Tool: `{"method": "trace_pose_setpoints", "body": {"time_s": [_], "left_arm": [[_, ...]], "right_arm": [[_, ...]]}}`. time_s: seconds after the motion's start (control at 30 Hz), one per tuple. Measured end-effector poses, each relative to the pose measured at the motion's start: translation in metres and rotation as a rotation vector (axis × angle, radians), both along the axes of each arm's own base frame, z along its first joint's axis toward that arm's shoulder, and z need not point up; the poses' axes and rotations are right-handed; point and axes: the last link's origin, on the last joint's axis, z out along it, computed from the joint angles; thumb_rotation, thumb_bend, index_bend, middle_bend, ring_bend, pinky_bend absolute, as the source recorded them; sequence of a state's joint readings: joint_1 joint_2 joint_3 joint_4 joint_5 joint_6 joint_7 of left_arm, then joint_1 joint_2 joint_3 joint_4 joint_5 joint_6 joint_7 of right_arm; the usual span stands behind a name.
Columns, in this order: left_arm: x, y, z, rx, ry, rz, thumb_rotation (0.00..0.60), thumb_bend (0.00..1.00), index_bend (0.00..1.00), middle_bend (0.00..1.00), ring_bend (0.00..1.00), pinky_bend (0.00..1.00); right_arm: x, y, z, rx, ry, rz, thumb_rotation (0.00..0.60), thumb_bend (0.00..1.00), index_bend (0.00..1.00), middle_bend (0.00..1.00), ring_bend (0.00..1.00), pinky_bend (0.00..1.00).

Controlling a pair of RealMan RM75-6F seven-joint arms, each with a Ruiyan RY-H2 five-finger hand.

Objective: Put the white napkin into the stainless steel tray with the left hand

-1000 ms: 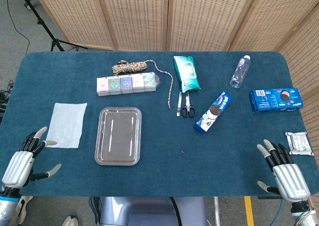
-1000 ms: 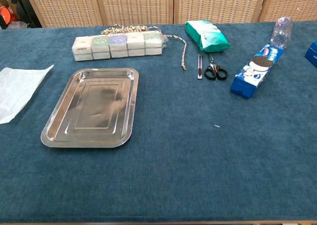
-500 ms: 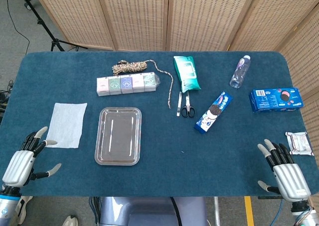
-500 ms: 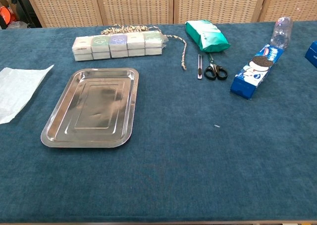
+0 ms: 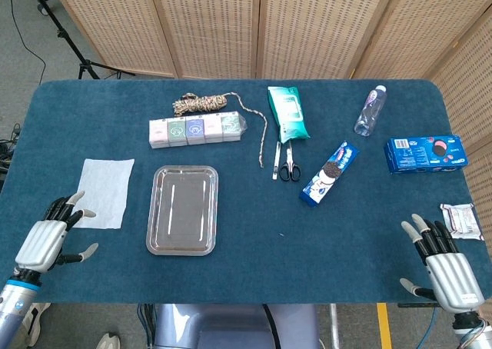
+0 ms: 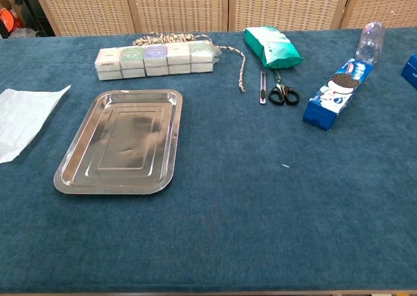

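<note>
The white napkin lies flat on the blue table, left of the stainless steel tray, which holds nothing. My left hand hovers at the table's front left corner, just below the napkin's near edge, fingers spread and holding nothing. My right hand is at the front right corner, also spread and holding nothing. Neither hand appears in the chest view.
Behind the tray are a row of tissue packs and a coiled rope. Further right lie a green wipes pack, scissors, a cookie sleeve, a bottle, a blue cookie box and a small wrapped packet.
My left hand has shifted slightly forward and right, toward the napkin's near edge. The right hand has hardly moved. Nothing on the table has moved.
</note>
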State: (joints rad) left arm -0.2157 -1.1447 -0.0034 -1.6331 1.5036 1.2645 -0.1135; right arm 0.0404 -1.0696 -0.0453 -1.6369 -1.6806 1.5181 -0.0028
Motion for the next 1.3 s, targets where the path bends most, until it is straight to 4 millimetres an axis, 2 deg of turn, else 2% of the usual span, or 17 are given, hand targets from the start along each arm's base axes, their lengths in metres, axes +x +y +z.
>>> {"method": "trace_pose_setpoints", "body": {"time_s": [0.2, 0.47, 0.83, 1.3], "left_arm": [[-0.005, 0.021, -0.010, -0.041, 0.015, 0.043, 0.454, 0.32, 0.31, 0.00, 0.00, 0.00], [-0.012, 0.042, -0.037, -0.068, 0.052, 0.060, 0.453, 0.33, 0.31, 0.00, 0.00, 0.00], [-0.012, 0.044, -0.069, -0.111, 0.046, 0.054, 0.454, 0.32, 0.31, 0.00, 0.00, 0.00], [-0.007, 0.037, -0.075, -0.139, 0.083, 0.034, 0.452, 0.32, 0.31, 0.00, 0.00, 0.00]], "right_arm": [[0.000, 0.000, 0.000, 0.003, 0.001, 0.004, 0.600, 0.00, 0.00, 0.00, 0.00, 0.00], [0.000, 0.000, 0.001, -0.003, -0.004, 0.004, 0.600, 0.00, 0.00, 0.00, 0.00, 0.00], [0.000, 0.001, 0.003, -0.010, -0.014, 0.007, 0.600, 0.00, 0.00, 0.00, 0.00, 0.00], [0.000, 0.001, 0.006, -0.016, -0.023, 0.010, 0.600, 0.00, 0.00, 0.00, 0.00, 0.00]]}}
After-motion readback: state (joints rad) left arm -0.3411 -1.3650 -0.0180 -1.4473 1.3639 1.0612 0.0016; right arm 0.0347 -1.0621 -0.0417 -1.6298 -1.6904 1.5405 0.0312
